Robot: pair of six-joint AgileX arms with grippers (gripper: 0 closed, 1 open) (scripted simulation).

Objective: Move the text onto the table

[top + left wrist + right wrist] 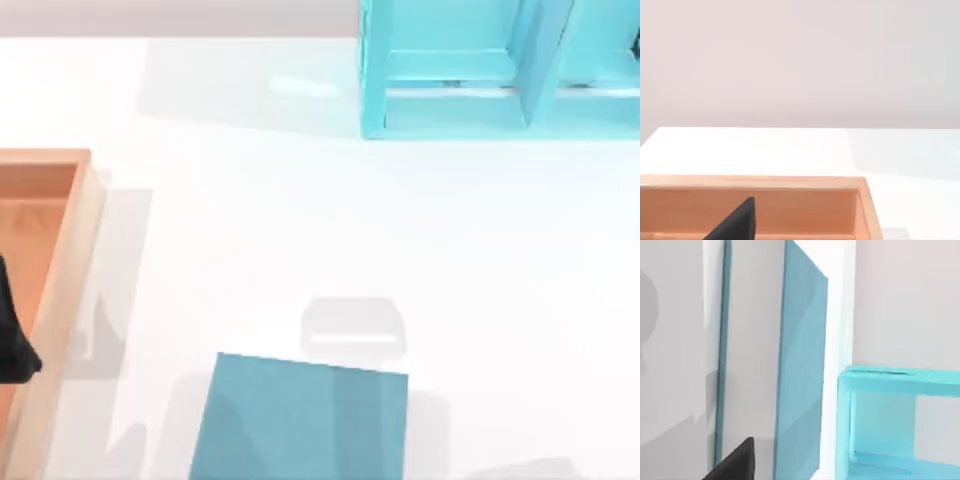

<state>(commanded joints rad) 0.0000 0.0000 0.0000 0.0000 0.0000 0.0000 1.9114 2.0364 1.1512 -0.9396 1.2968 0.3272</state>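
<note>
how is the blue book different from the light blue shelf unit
The book is a darker teal; the shelf unit is a lighter, brighter cyan. The book shows one plain closed cover at the top view's bottom edge; the shelf unit is open, split into compartments, at the far right. Both are bluish and box-shaped.

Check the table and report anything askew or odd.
The teal book sits at the table's near edge, rotated slightly off square with that edge. The wooden tray and cyan shelf unit look in order; nothing spilled or damaged.
</note>
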